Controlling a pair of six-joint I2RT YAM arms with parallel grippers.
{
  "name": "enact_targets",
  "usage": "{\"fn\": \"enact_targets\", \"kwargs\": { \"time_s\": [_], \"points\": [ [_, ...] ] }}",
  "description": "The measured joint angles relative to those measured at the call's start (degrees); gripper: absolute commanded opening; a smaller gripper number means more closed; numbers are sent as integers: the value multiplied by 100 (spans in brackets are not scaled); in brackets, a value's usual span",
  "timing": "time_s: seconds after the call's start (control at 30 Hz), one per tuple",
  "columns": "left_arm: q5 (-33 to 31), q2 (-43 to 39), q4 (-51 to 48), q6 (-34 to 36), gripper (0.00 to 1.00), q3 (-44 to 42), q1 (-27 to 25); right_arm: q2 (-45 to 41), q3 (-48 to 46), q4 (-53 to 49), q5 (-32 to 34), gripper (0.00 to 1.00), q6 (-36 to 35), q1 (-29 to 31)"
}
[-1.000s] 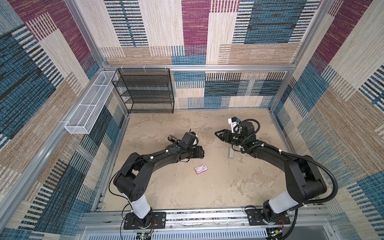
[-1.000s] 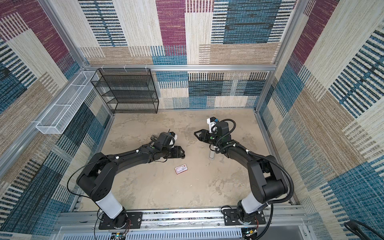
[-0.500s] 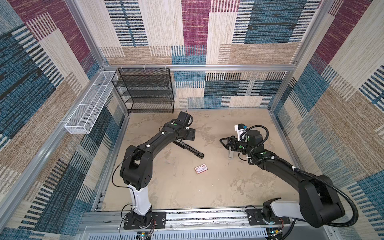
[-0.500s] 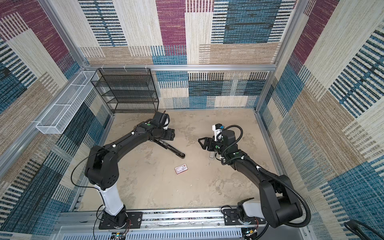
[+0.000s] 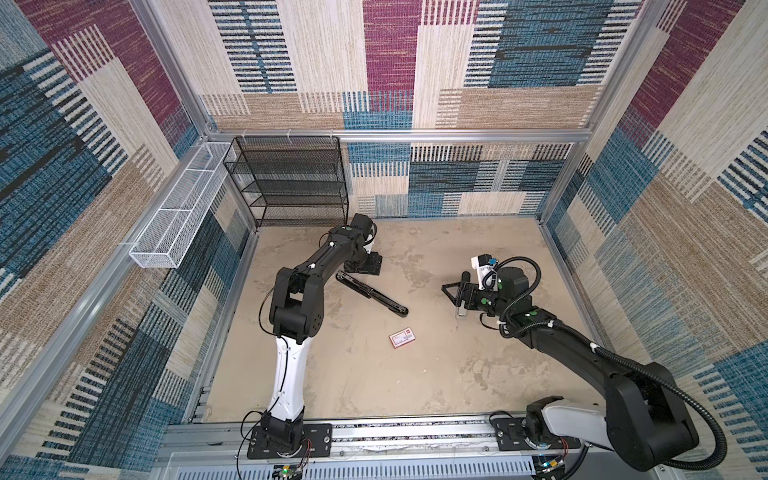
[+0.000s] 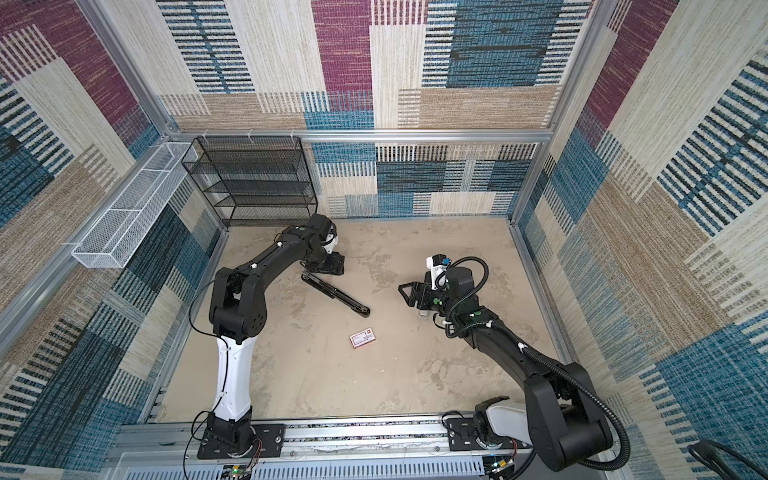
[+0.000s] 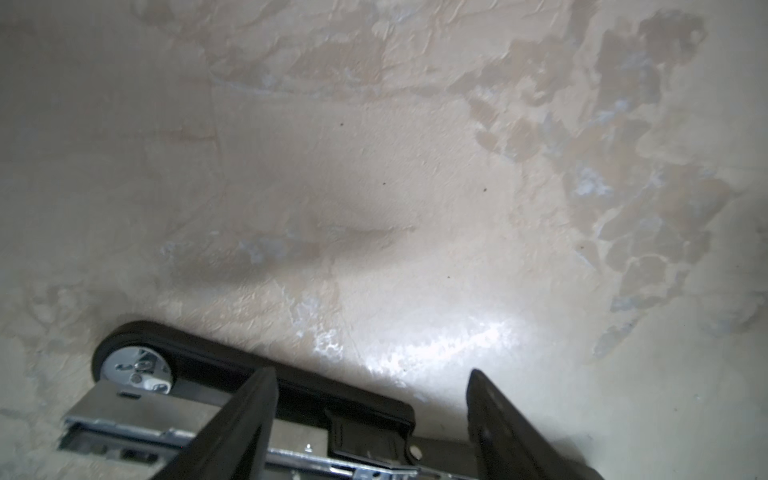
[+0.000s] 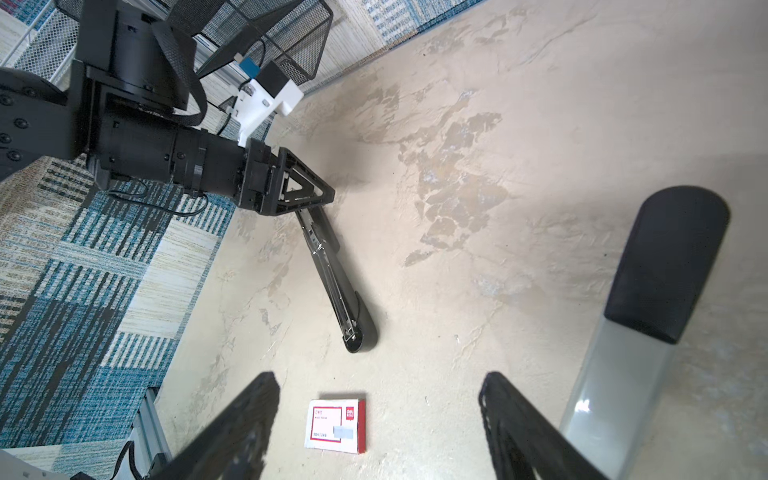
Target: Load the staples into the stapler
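So you're looking at a mottled beige counter (image 5: 415, 386) with a black wire-mesh shelf rack (image 5: 291, 183) standing in its far left corner. A long white mesh basket (image 5: 178, 216) is hung on the wall above the left edge.

Your left claw (image 7: 370, 376) hangs over the far end of the long black stapler (image 5: 372, 293). Its fingers are spread wide and they're not pinching anything. The stapler is folded open flat with its metal channel showing. It lies diagonally on the counter, from near the rack corner down toward the middle.

Your right claw (image 8: 380, 380) sits over toward the right edge, also spread, with nothing between the fingers. Just beside it on the counter is a grey translucent bar with a black rounded end (image 8: 615, 395).

The small flat red-and-white staple box (image 5: 402, 338) is lying about mid-counter, a bit nearer the front edge. It's just off the stapler's near tip but not touching it, and it's well apart from both claws. The staples themselves are too small to make out in any view.
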Motion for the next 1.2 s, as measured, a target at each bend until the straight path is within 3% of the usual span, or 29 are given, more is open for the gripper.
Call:
{"fn": "enact_targets", "kwargs": {
  "time_s": [0.3, 0.57, 0.8, 1.03, 1.2],
  "points": [
    [81, -492, -210, 44, 75, -942, 190, 162, -28, 114, -96, 80, 9, 0],
    [675, -1349, -140, -13, 74, -2227, 162, 297, -146, 295, -109, 80, 68, 0],
    [1095, -1880, -114, -66, 74, -3062, -245, 354, -236, 315, -107, 80, 85, 0],
    [745, -1930, -9, 197, 74, -3150, -695, 382, -258, 369, -107, 80, 85, 0],
    [188, -1694, 17, 345, 64, -3132, -927, 308, -297, 365, -85, 80, 83, 0]
  ]
}}
